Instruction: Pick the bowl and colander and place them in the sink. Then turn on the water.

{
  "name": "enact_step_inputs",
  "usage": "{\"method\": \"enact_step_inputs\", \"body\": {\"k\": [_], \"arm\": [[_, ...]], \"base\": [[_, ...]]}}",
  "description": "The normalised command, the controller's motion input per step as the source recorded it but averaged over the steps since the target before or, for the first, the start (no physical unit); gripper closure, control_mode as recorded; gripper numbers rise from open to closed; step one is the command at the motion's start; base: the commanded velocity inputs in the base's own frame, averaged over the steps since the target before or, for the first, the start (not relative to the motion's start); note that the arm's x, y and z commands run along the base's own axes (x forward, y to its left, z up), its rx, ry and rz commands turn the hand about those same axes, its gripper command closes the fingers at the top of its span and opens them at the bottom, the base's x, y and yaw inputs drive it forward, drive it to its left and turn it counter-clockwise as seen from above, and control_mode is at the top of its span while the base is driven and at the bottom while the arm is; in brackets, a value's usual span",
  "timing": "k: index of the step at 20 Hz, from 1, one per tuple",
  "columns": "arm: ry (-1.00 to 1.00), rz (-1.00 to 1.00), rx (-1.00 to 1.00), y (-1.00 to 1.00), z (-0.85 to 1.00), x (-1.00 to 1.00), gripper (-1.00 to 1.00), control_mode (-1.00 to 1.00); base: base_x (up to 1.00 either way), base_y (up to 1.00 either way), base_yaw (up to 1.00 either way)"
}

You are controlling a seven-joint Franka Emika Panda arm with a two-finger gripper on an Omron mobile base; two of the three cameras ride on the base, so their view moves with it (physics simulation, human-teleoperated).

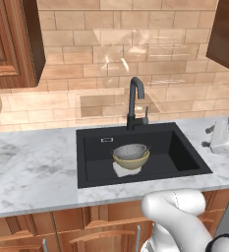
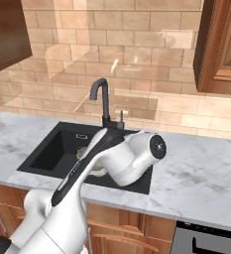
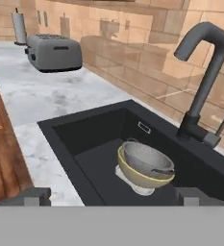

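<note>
The yellow-tan bowl [image 1: 131,160] sits inside the black sink [image 1: 79,162], on a white object lying in the basin. The grey colander [image 1: 131,149] is nested in the bowl. In the hand view the colander [image 3: 145,158] rests in the bowl [image 3: 138,179], in the middle of the sink [image 3: 60,127]. The dark curved faucet [image 1: 134,101] [image 3: 205,72] stands behind them, with a small lever [image 3: 222,126] at its base. No water runs. My gripper [image 3: 113,196] hovers over the sink's near edge, open and holding nothing, its fingertips [image 3: 36,194] wide apart.
A grey toaster [image 3: 56,53] and a paper towel roll [image 3: 19,26] stand on the marble counter [image 1: 32,167] beyond the sink. Wooden wall cabinets [image 1: 13,42] hang over both sides. My arm [image 2: 112,158] covers much of the sink in the right base view.
</note>
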Motion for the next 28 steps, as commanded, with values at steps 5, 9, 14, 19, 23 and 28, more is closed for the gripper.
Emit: {"method": "enact_step_inputs", "body": {"k": [5,9,14,19,23,28], "arm": [[-0.05,0.23,0.05,-0.14,0.05,0.08,-1.00,-1.00],[0.00,0.18,0.16,-0.02,0.00,0.29,-1.00,-1.00],[0.00,0.19,0.21,-0.05,0.00,0.36,-1.00,-1.00],[0.00,0.09,0.15,0.00,0.00,0.42,-1.00,-1.00],[0.02,0.05,0.12,0.00,0.00,0.41,-1.00,-1.00],[0.00,0.01,0.02,0.00,0.00,0.22,-1.00,-1.00]], "base": [[0.00,0.00,0.00],[0.00,0.00,0.00],[0.00,0.00,0.00],[0.00,0.00,0.00],[0.00,0.00,0.00],[0.00,0.00,0.00]]}}
